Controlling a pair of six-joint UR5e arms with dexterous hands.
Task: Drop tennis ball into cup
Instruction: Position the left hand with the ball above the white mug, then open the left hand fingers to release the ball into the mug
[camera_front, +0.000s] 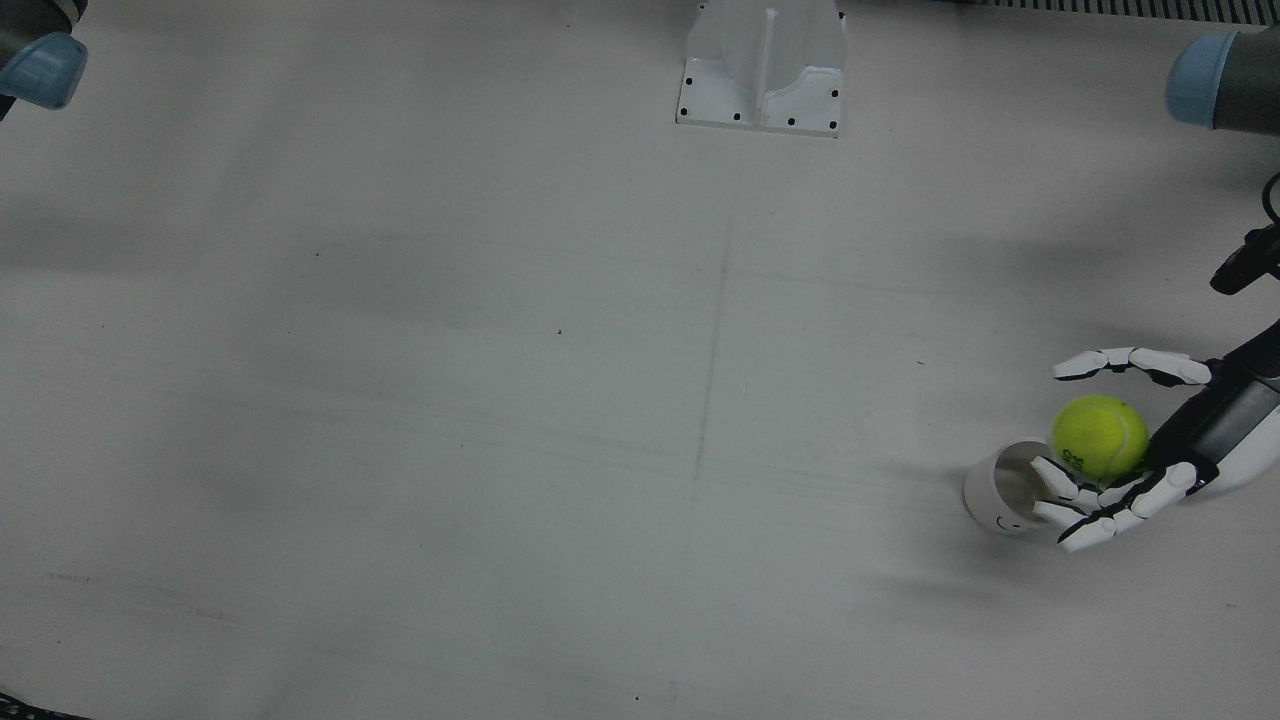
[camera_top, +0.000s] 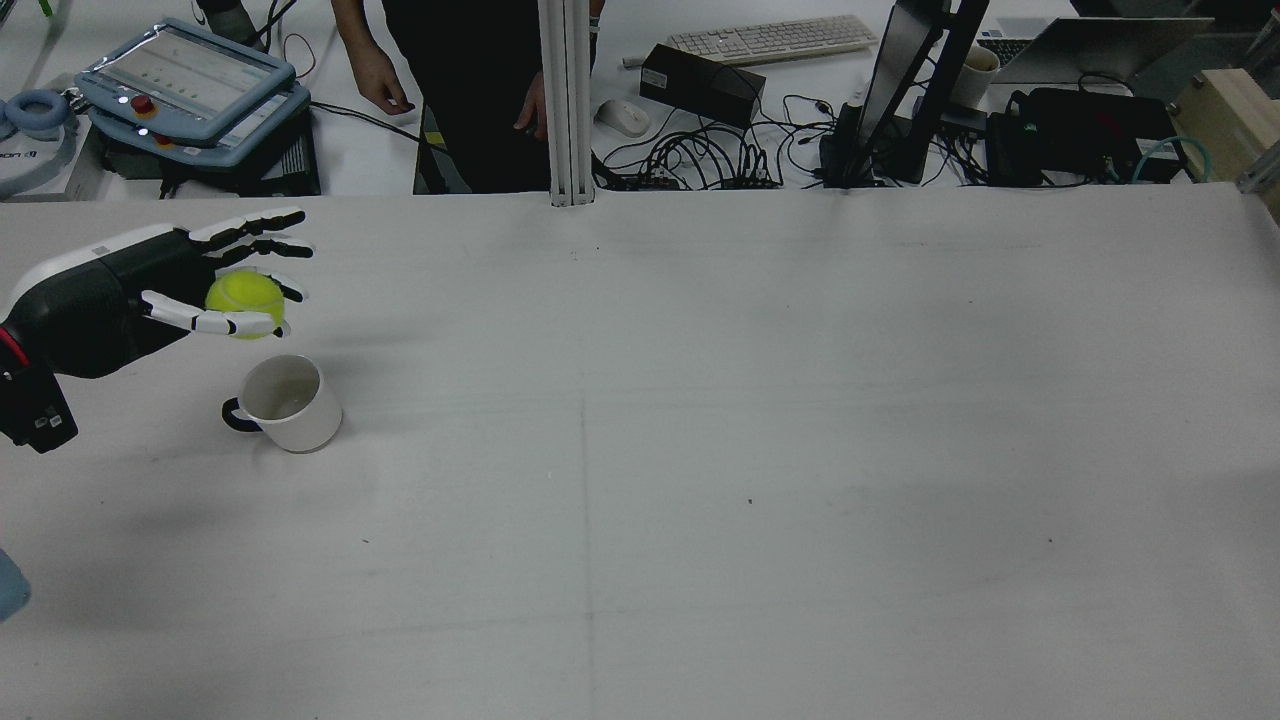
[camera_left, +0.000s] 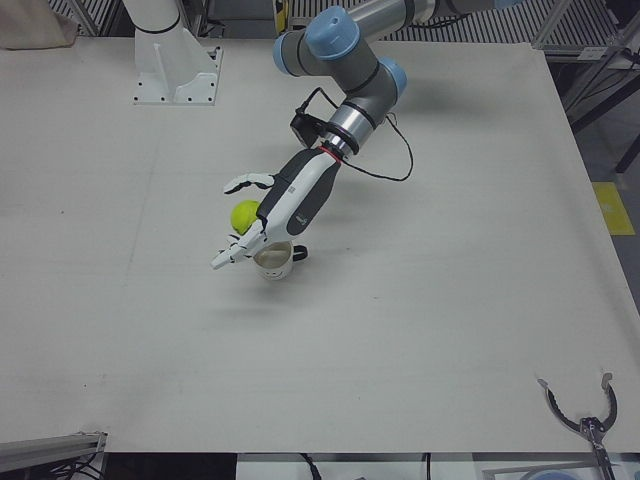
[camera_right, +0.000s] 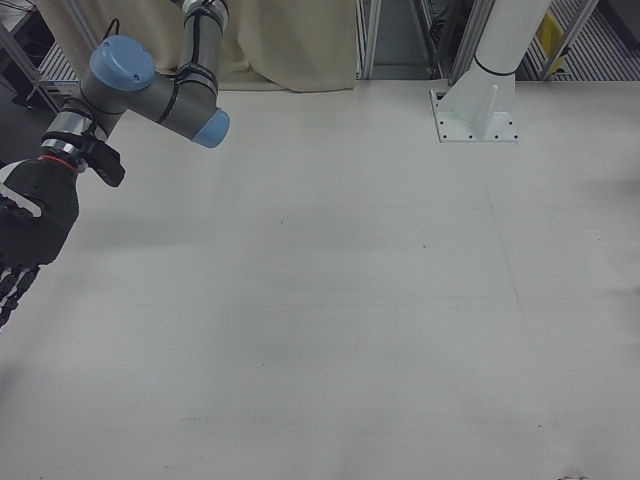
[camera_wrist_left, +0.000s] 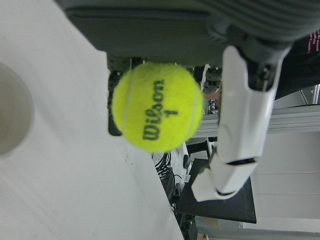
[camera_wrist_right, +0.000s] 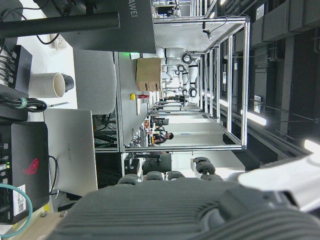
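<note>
My left hand (camera_front: 1195, 430) hovers over the table near its left edge, fingers and thumb spread straight. The yellow tennis ball (camera_front: 1100, 437) sits by the palm between thumb and fingers; nothing is curled around it. In the rear view the ball (camera_top: 245, 300) is just above the white cup (camera_top: 288, 402), which stands upright below the hand (camera_top: 120, 290). The cup (camera_front: 1000, 490) lies under the fingertips (camera_front: 1085, 535). The left hand view shows the ball (camera_wrist_left: 157, 107) and the cup's rim (camera_wrist_left: 12, 120). My right hand (camera_right: 25, 230) is raised at the far side, fingers extended, empty.
A white pedestal base (camera_front: 762, 85) is bolted at the table's robot side. Beyond the far edge in the rear view are a teach pendant (camera_top: 190, 85), cables and a standing person (camera_top: 460, 80). A metal tool (camera_left: 585, 415) lies at one front corner.
</note>
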